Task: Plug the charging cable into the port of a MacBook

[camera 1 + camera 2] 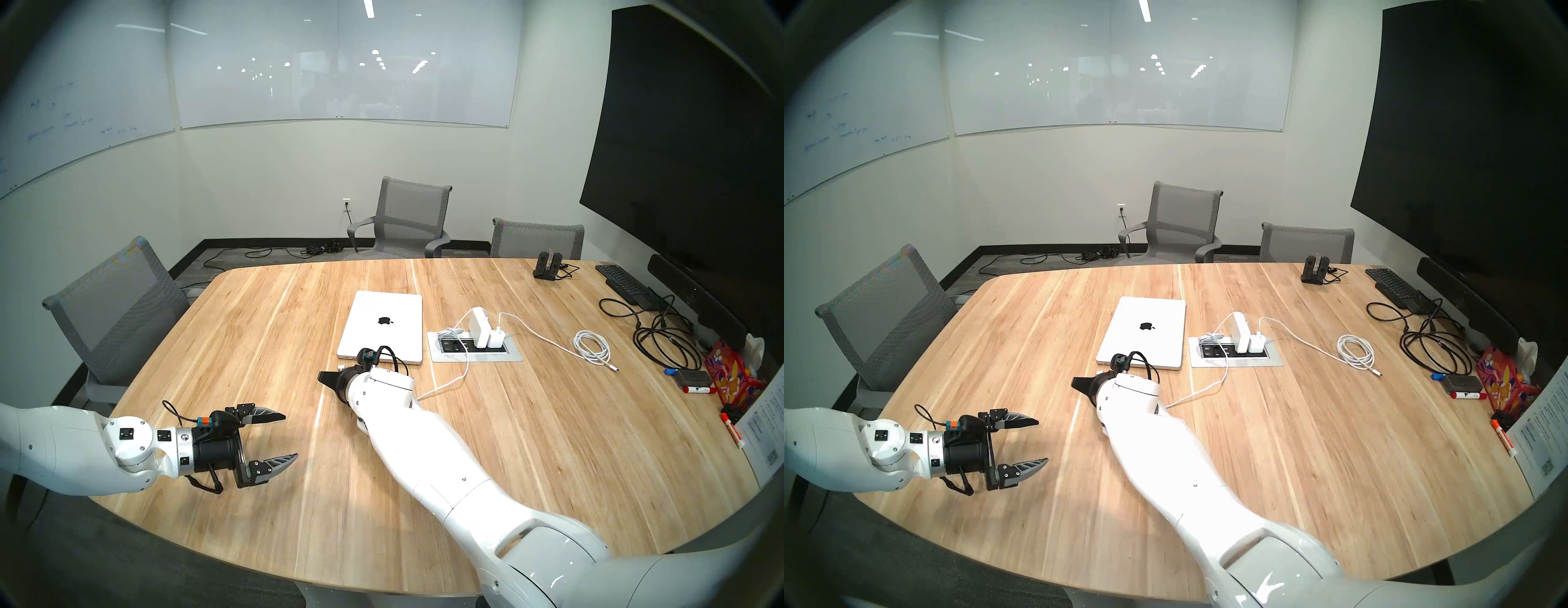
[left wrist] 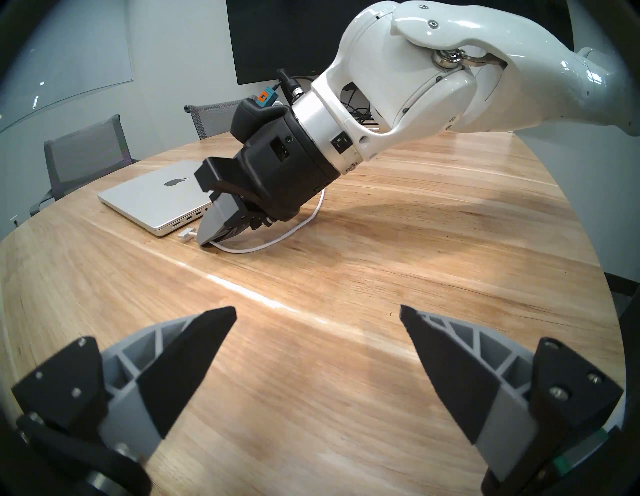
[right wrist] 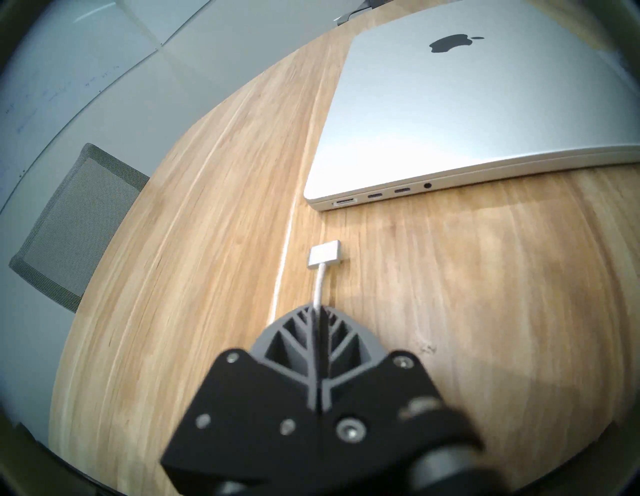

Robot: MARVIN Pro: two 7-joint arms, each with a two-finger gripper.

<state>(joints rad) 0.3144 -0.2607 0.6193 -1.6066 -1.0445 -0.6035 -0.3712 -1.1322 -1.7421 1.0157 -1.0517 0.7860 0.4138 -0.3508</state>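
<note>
The silver MacBook [image 1: 384, 327] lies shut on the wooden table [image 1: 254, 339], with its port edge facing me [image 3: 381, 195]. My right gripper [image 3: 317, 311] is shut on the white charging cable [image 3: 319, 287] just behind its flat connector [image 3: 325, 254]. The connector sits low over the table, a short way in front of the leftmost port [image 3: 344, 201], apart from it. The cable [image 1: 449, 382] runs back to the larger white power brick [image 1: 479, 327]. My left gripper [image 1: 290, 436] is open and empty over the near left of the table, also seen in the left wrist view [image 2: 317, 311].
A metal outlet panel [image 1: 513, 354] right of the laptop holds both adapters. A coiled white cable [image 1: 592, 346], black cables [image 1: 662, 339], a black keyboard [image 1: 623, 282], markers [image 1: 698, 389] and a colourful box [image 1: 729, 378] lie at the right. Grey chairs [image 1: 123, 305] ring the table.
</note>
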